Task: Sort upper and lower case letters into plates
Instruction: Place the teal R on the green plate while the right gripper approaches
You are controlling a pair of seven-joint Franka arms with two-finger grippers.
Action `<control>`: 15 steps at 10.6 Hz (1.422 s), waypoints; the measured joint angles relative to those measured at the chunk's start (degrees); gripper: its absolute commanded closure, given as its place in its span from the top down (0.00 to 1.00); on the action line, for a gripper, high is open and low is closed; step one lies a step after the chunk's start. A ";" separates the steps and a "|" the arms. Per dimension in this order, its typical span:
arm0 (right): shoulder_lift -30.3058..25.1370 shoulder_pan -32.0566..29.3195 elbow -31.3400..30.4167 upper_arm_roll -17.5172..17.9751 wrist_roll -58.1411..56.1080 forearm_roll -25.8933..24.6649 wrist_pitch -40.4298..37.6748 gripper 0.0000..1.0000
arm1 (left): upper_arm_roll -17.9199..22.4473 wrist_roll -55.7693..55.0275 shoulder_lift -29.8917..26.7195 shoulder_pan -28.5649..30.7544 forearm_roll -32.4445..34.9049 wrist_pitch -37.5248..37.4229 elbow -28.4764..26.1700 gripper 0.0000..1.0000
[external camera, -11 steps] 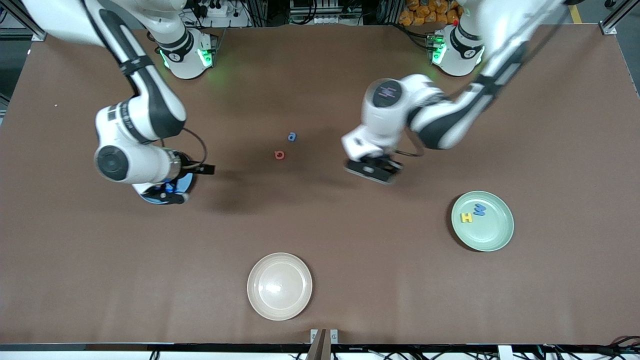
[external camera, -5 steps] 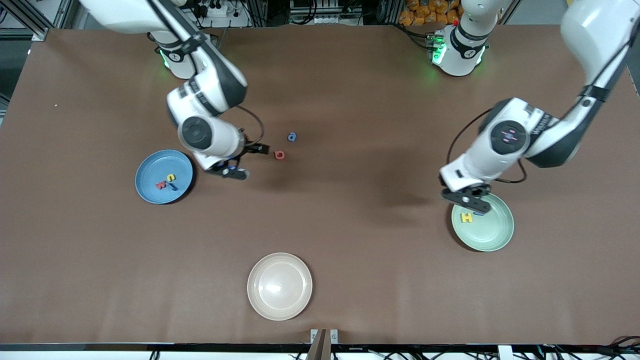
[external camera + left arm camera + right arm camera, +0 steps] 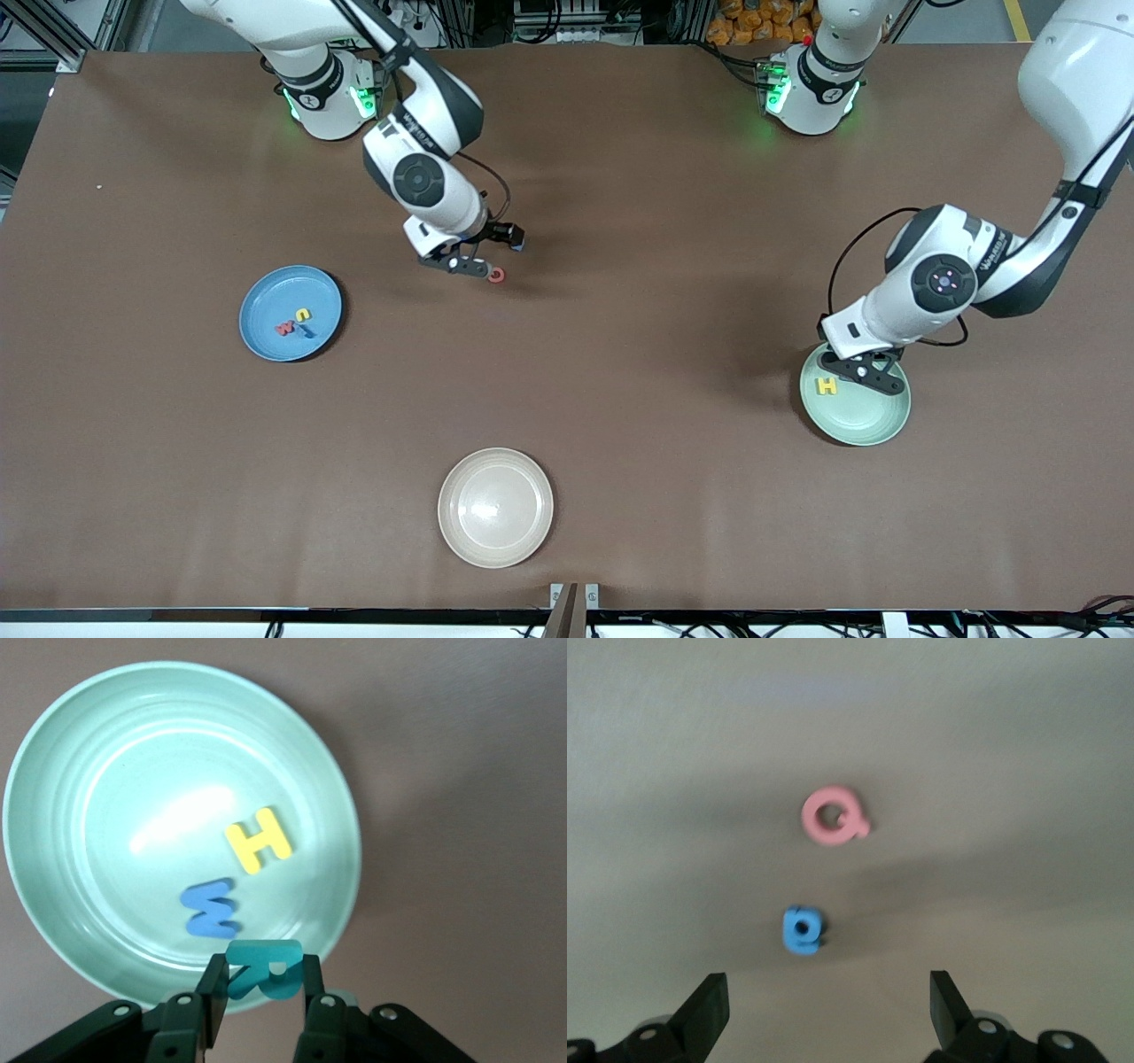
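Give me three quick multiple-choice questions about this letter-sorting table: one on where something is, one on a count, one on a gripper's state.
1. Where is the yellow H?
A. in the mint green plate
B. in the blue plate
C. in the cream plate

2. How many letters lie in the blue plate?
A. one
B. three
C. five

3. What is the left gripper doing?
A. open, holding nothing
B. shut on the teal letter
C. shut on the yellow H

Key: 1 A, it lies beside the blue W there. 2 B, three show in it. 3 B, its fingers pinch that letter over the green plate's rim.
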 measured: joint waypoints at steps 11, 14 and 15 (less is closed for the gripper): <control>6.33 2.57 -4.03 -0.33 2.28 -0.60 14.98 1.00 | -0.68 0.36 -1.56 -19.41 -8.59 -20.17 24.11 1.00; 7.78 2.60 -4.04 -1.05 2.28 -0.71 16.62 0.99 | -0.59 -4.00 -1.49 -21.24 -12.13 -20.21 26.10 1.00; 8.05 2.60 -4.04 -1.42 2.28 -0.72 16.94 0.99 | -0.58 -5.35 -1.48 -22.32 -12.14 -20.29 26.42 1.00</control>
